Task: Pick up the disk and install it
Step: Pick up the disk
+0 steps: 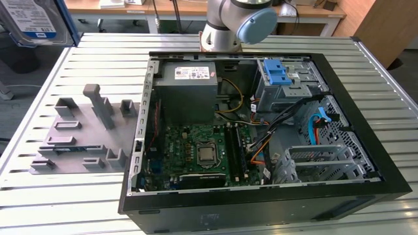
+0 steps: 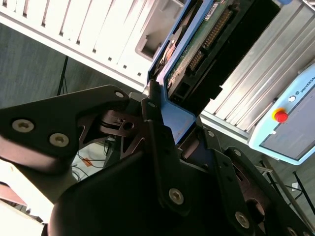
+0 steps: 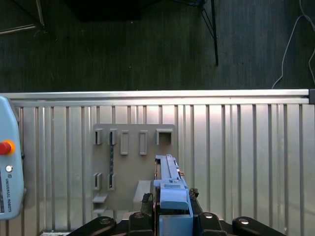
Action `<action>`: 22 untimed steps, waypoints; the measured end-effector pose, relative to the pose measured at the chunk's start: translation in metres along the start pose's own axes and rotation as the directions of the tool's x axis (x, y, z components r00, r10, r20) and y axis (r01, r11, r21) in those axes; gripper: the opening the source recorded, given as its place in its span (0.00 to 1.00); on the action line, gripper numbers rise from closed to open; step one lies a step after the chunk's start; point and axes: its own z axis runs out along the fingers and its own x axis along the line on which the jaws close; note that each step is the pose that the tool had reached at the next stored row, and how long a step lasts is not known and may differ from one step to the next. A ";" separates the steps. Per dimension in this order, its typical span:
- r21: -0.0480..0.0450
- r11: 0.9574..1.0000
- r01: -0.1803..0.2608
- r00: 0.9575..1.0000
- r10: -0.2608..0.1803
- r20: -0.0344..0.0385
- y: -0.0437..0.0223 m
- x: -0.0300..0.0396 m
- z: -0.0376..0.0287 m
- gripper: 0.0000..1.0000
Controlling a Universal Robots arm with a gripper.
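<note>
The disk hangs high at the exterior view's upper left, above the slatted table's far corner; its silver face, blue-and-white label and blue carrier edge show. In both wrist views my gripper is shut on the blue carrier bracket of the disk, seen edge-on above the grey fixture plate. In the second wrist view the black fingers clamp the blue bracket, and the disk's circuit-board underside shows.
An open computer case lies on the slatted metal table, with a grey drive cage and blue latch, power supply and motherboard. The fixture plate sits beside it. A teach pendant rests on the table.
</note>
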 end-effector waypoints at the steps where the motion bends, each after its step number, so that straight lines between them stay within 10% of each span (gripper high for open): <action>1: 0.000 1.000 0.000 1.000 0.000 0.000 -0.0004 0.0000 0.0000 0.36; 22: 0.000 1.000 0.000 1.000 0.000 0.000 -0.0112 -0.0003 0.0001 0.36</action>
